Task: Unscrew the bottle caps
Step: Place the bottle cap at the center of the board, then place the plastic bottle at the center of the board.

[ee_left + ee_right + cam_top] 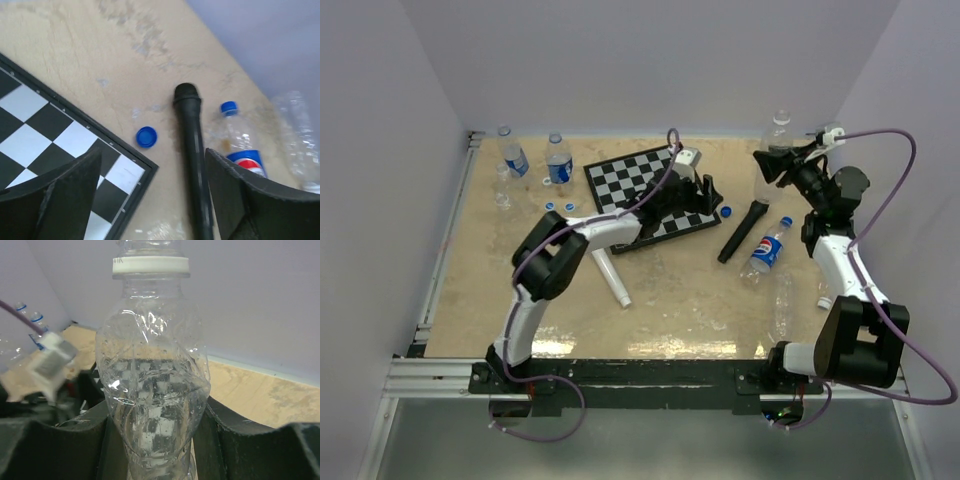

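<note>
Bottle caps: a loose blue cap [146, 136] lies by the chessboard [30, 130] below my wide-spread left gripper [152, 200]. My right gripper [152, 440] clamps a clear bottle [152, 365]. The lying bottle [245, 150] shows a red-white-blue logo.

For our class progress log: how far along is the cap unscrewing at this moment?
Done: one loose blue cap lies beside the chessboard, and two blue caps lie near the far-left bottles. In hand: the right gripper clamps an upright clear bottle; the left gripper hangs open. Left: the logo bottle, lying by the microphone, has its cap on.
</note>
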Tool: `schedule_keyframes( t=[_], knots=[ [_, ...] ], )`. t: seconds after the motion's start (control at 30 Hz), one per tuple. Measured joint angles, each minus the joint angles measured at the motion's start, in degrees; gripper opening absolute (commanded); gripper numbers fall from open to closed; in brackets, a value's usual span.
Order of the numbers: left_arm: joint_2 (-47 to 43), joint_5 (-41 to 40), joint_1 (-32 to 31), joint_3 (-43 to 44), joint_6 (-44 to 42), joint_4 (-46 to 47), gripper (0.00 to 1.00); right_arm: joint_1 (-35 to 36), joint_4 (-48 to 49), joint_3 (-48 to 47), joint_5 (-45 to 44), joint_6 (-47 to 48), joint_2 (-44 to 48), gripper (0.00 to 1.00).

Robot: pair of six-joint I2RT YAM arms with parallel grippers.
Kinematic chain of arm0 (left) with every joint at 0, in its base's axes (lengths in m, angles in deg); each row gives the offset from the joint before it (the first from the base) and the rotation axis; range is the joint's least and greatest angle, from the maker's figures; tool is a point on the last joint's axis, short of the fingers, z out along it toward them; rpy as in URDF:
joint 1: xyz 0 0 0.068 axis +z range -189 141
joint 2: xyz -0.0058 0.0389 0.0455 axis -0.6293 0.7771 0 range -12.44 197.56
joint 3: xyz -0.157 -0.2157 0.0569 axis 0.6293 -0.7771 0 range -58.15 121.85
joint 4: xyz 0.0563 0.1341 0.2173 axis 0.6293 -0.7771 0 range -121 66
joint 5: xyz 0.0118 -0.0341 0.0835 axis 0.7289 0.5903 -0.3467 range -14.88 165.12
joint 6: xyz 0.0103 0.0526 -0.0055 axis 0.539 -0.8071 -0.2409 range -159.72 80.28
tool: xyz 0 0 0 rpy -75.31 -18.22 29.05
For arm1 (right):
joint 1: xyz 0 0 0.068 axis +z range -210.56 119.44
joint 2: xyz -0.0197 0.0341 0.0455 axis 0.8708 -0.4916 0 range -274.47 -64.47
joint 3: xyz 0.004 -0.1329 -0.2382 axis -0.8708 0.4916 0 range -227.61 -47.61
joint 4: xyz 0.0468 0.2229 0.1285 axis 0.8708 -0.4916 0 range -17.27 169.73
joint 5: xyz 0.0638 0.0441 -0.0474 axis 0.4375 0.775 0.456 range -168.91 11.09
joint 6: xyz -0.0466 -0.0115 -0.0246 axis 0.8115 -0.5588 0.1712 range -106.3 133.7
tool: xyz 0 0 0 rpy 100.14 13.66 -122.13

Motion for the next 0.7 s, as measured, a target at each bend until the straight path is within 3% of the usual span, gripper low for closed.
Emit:
schedule_keyframes(
  t=[0.13, 0.23, 0.4, 0.7],
  knots=[
    [-15.13, 6.75, 0.35, -17.05, -0.33, 13.79, 0.96, 0.0, 2.51, 1.68, 1.95, -6.49, -1.42, 0.09],
    [-20.61, 11.76, 0.33, -21.44, 1.01, 22.56, 0.97, 0.0, 5.35, 4.15, 3.13, -11.74, -1.7, 0.1],
    [-20.17, 16.17, -0.44, -21.09, 3.65, 27.36, 0.97, 0.0, 8.74, 6.34, 3.63, -17.27, -1.97, 0.12],
    [-9.79, 18.16, -4.35, -10.47, 5.01, 22.14, 0.97, 0.13, 11.58, 7.23, 3.78, -20.65, -2.05, 0.12]
  ],
)
